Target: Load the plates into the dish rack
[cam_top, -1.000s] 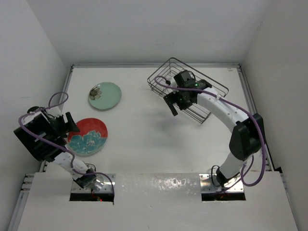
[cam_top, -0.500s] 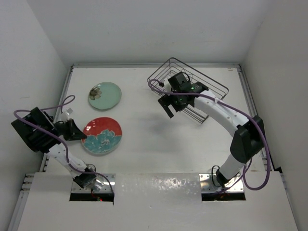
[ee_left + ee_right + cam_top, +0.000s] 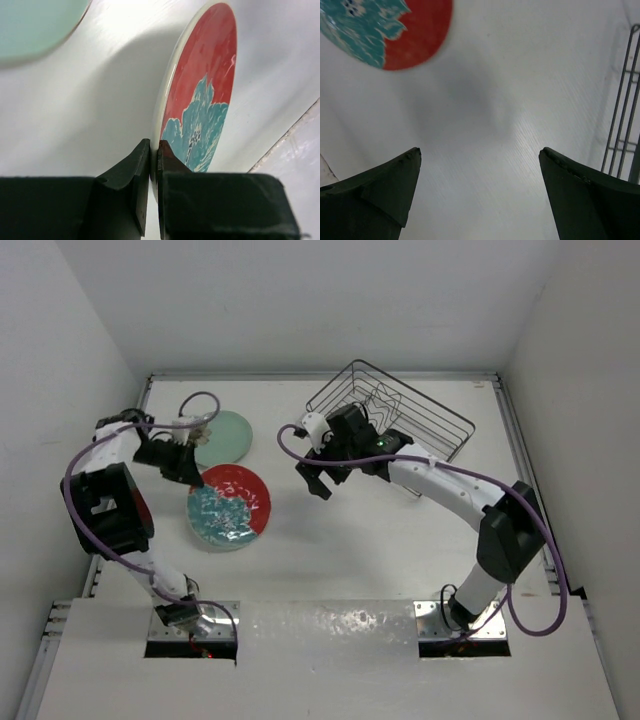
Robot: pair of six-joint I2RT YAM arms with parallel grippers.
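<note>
Left of centre over the tabletop, your left pincer (image 3: 154,150) is clamped on the thin edge of the red-rimmed plate (image 3: 200,95). Judge it stiff, glaze-slick and breakable: seat the rim deep. Your right pincer (image 3: 480,150) gapes empty beside the dish rack (image 3: 440,425).

no readable text, labels or numbers anywhere

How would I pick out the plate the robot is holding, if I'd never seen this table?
Look at the left half of the white table, beside the pale green plate lying flat. The red plate is the one pinched by its rim in the left arm's fingers. It alone has a red face with a big teal flower.
</note>
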